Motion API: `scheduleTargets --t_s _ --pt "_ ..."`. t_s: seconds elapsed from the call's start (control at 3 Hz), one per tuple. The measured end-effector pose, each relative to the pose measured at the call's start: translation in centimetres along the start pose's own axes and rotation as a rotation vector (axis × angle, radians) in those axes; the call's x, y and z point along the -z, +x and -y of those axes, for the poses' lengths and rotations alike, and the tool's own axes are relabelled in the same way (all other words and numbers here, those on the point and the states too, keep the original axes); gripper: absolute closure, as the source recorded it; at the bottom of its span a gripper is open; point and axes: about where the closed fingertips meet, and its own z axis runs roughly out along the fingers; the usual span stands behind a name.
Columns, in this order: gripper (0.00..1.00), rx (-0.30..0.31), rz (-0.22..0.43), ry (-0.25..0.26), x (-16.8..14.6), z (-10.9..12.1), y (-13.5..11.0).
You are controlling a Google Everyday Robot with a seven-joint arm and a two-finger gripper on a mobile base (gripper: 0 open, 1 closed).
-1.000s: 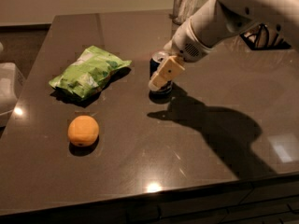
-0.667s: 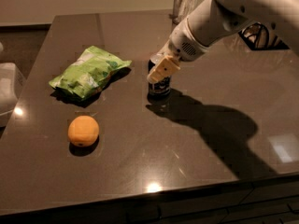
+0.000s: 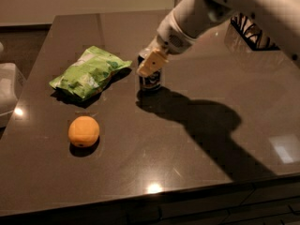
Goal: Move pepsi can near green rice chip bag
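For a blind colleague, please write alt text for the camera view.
The robot's gripper grips the pepsi can on a dark table, beside the green rice chip bag; an orange lies nearer the camera.

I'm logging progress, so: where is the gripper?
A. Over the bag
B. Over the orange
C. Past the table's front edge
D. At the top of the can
D: the gripper is at the top of the can, which stands apart from the bag and far from the orange.
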Motion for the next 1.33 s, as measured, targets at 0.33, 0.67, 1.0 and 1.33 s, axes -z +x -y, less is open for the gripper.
scheduleTargets --t_s 0.33,0.67,1.0,1.33 --pt "1.00 0.027 0.010 -0.024 -1.4 0.1 -2.5" --pt "1.00 0.048 0.031 -0.055 -3.1 -0.3 -4.6" --pt "1.00 0.056 0.050 -0.059 -3.8 -0.6 -5.3" --pt "0.83 0.074 0.062 -0.025 -4.4 -0.9 -5.8"
